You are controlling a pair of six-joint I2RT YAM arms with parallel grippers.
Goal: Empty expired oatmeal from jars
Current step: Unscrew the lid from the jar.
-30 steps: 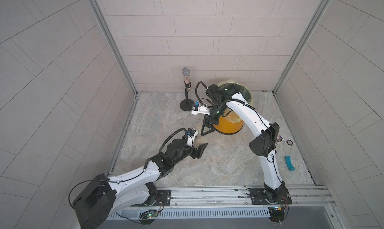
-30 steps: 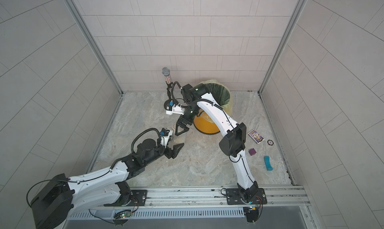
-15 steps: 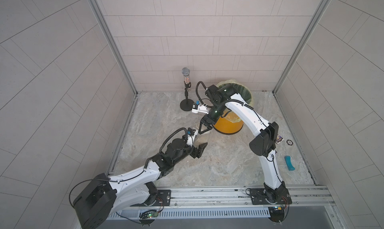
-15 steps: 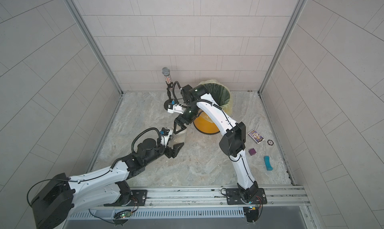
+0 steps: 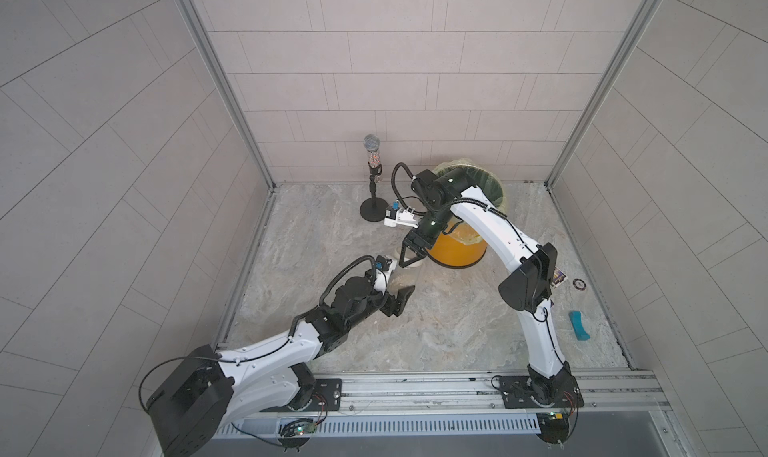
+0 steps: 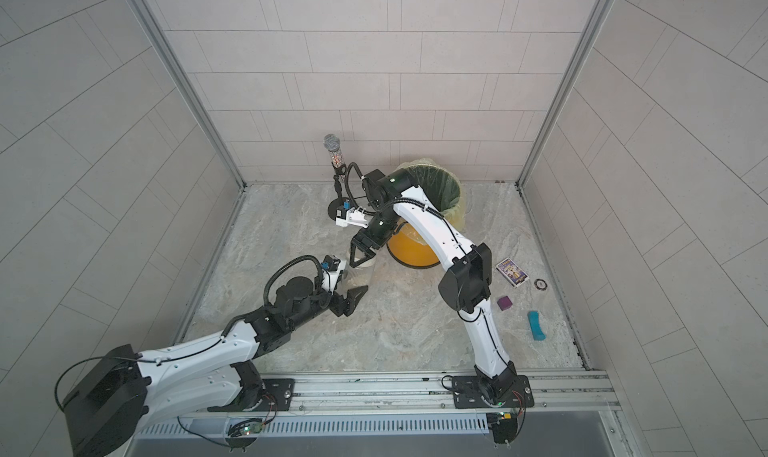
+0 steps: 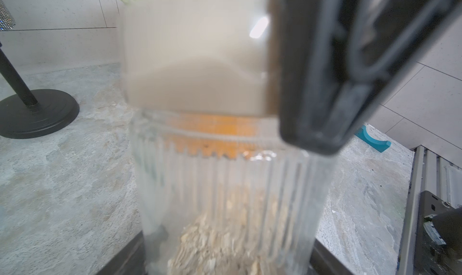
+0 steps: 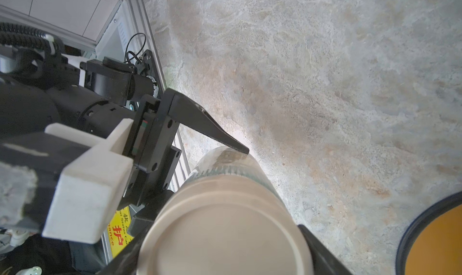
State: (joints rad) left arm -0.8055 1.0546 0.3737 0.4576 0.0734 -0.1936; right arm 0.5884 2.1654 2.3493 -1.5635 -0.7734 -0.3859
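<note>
Jar: clear ribbed glass jar point(image 7: 225, 186), upright, just beside the orange bin point(image 5: 457, 251), on the side twd the L arm. Can't tell if its bottom sits on the table point(image 5: 415, 330) or hangs a bit above it.
Lid: flat round cream lid point(image 8: 225, 226), sits on top of the jar & covers the mouth.
Oatmeal: pale flaky oatmeal point(image 7: 217, 241), a small heap in the low part of the jar, seen thru the glass.
L gripper point(image 5: 400, 282): holds the jar low on its body, a finger on each side. One dark finger point(image 8: 207, 126) has its tip on the glass.
R gripper point(image 6: 362, 259): reaches down from above w/ fingers pointing down, one on each side of the lid. One finger point(image 7: 320, 86) is right up against the lid's edge. Can't tell if it squeezes the lid or only touches it.
Bin: has a yellow-green bag point(image 6: 453, 201) folded over the rim. Stands at the back of the table, partly behind the R arm.
Mic stand point(image 5: 372, 210): black w/ a round base, at the back of the table, near the bin, apart from the jar.
Small stuff: teal curved piece point(image 5: 578, 325), picture card point(image 6: 512, 272), purple cube point(image 6: 504, 303) & dark ring point(image 6: 540, 283). All lie on the R side of the table, well apart from the jar.
</note>
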